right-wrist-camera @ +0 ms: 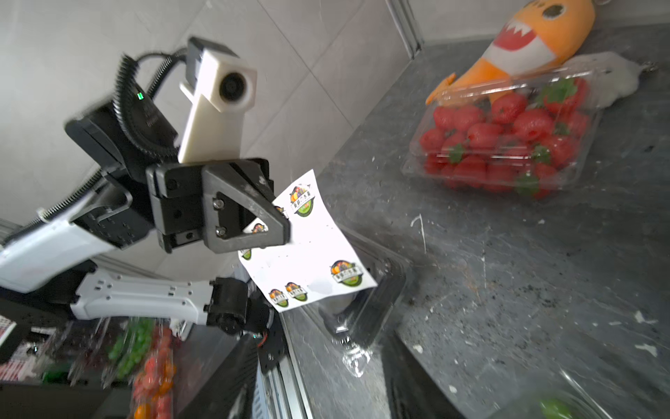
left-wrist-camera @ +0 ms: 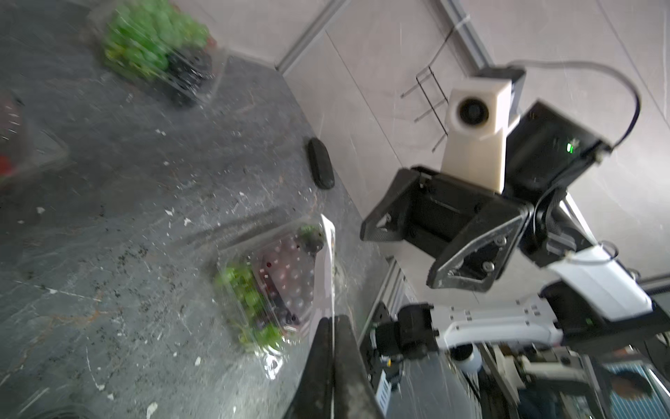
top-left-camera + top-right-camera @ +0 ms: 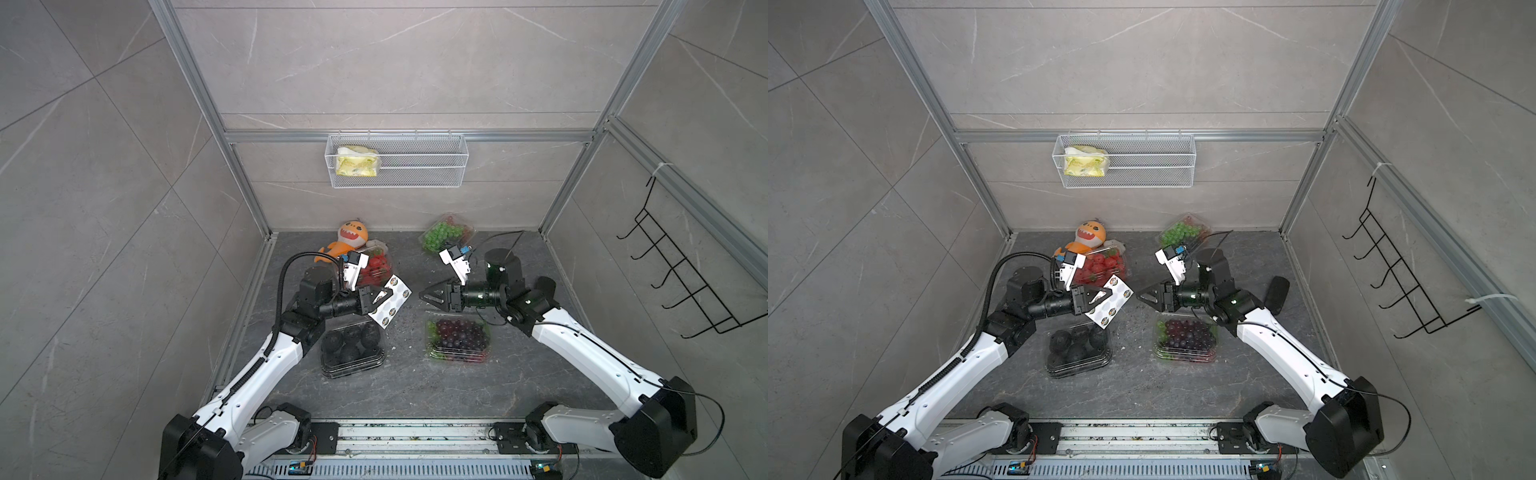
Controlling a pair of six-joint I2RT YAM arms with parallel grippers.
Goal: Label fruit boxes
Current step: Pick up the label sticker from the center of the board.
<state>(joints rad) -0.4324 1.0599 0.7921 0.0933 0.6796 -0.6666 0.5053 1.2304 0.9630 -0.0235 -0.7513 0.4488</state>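
Four clear fruit boxes stand on the dark floor: strawberries (image 3: 376,268) (image 1: 507,138), green grapes (image 3: 446,235) (image 2: 156,43), purple grapes (image 3: 459,338) (image 2: 275,283) and dark round fruits (image 3: 351,347) (image 3: 1077,347). My left gripper (image 3: 382,297) (image 2: 331,319) is shut on a white sheet of round stickers (image 3: 392,305) (image 1: 315,246), held in the air above the dark fruits box. My right gripper (image 3: 426,296) (image 2: 400,257) hangs open opposite it, over the floor between the two grape boxes, with nothing between its fingers.
An orange plush toy (image 3: 347,241) lies at the back left, against the strawberry box. A wire basket (image 3: 397,183) with a yellow packet hangs on the back wall. A black hook rack (image 3: 681,266) is on the right wall. A small black object (image 3: 1277,295) lies by the right wall.
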